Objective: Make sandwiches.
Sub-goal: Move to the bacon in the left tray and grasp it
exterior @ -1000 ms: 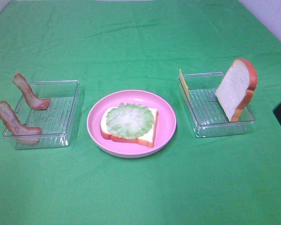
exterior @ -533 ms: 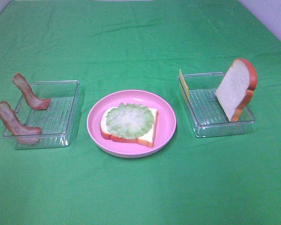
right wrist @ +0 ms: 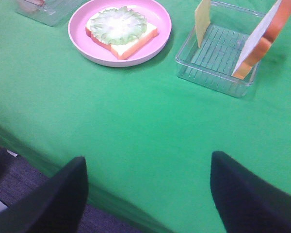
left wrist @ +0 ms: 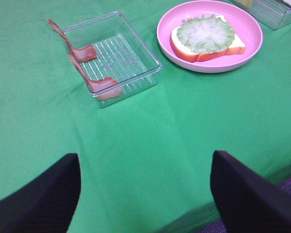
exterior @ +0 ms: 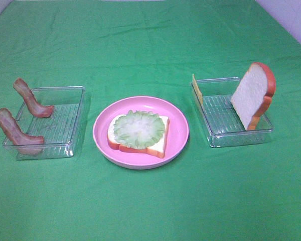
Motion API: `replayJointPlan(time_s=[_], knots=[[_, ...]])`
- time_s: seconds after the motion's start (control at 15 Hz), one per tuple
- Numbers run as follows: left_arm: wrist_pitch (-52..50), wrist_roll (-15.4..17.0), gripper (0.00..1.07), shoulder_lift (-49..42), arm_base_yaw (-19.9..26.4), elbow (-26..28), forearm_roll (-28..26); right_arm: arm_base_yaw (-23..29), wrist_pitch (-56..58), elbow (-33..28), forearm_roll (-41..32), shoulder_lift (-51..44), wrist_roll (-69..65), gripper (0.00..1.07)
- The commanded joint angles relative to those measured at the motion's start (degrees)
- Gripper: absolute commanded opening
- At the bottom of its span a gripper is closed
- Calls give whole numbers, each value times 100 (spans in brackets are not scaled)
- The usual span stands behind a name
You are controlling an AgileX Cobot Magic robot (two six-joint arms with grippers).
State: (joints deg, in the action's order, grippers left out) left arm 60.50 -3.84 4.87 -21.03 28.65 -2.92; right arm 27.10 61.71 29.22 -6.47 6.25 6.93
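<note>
At frame centre of the high view, the half-built sandwich (exterior: 138, 134), one white slice under lettuce (exterior: 139, 128), lies flat on the pink plate (exterior: 178, 136). Bacon strips (exterior: 31, 99) lean in the left tray (exterior: 65, 120); cheese (exterior: 196, 89) and the second slice (exterior: 251, 95) stand at right. No arm shows.

Left wrist view: the left gripper (left wrist: 145, 194) is spread and empty, with the bacon ahead, nearer this arm.

Right wrist view: the right gripper (right wrist: 148, 194) is spread and empty, with the cheese ahead.
</note>
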Motion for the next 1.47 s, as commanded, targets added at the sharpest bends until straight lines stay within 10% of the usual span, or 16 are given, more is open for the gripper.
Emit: replayJointPlan(time_s=[0.07,0.47,1.07,1.47], knots=[[-172,481,71,52,-34,86,29,-17,-86,-29,97,-52,46,68],[-1335,3214,71,1931,-29,275,292,-17,-86,-29,109,-52,34,68],[573,3272,71,5821,63,2326,854,-17,-86,-29,109,-52,34,68],[590,2945,71,7569,957,3782,882,-17,-86,-29,109,-52,34,68]])
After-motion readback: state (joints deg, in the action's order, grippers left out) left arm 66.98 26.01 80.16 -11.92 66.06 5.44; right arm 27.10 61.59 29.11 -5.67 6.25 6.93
